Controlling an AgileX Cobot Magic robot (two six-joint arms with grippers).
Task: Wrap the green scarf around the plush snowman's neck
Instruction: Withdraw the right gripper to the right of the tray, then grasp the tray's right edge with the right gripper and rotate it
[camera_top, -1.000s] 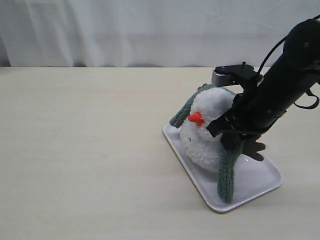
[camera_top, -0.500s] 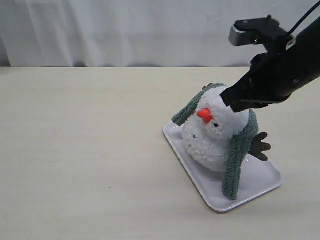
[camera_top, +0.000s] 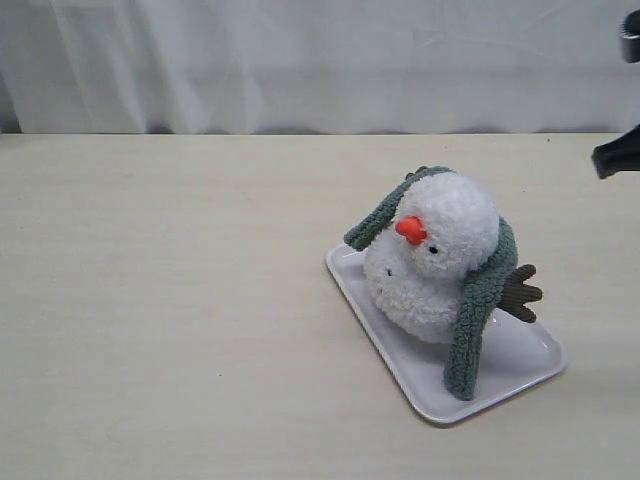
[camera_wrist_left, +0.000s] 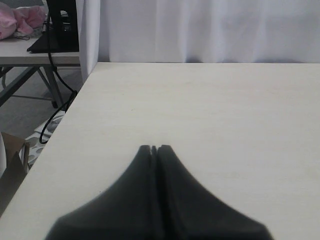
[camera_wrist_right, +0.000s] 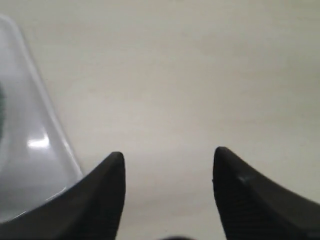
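Observation:
The plush snowman (camera_top: 436, 258) sits on a white tray (camera_top: 520, 362), leaning, its orange-red nose (camera_top: 410, 230) pointing left. The green scarf (camera_top: 478, 307) lies draped behind its head: one end hangs down onto the tray at the front right, the other comes out at the back left (camera_top: 372, 222). A brown branch arm (camera_top: 520, 291) sticks out to the right. My right gripper (camera_wrist_right: 168, 155) is open and empty over bare table next to the tray's corner (camera_wrist_right: 30, 150); only its dark tip (camera_top: 618, 155) shows at the exterior view's right edge. My left gripper (camera_wrist_left: 156, 148) is shut, empty, far from the toy.
A white curtain (camera_top: 300, 60) hangs behind the pale table (camera_top: 170, 300). In the left wrist view the table's edge (camera_wrist_left: 60, 130) drops to a floor with cables, and another table (camera_wrist_left: 30, 52) carries pink plush.
My right arm has let go of the scarf and pulled up and away to the right, out of the scene. The snowman still leans and the scarf stays draped on it.

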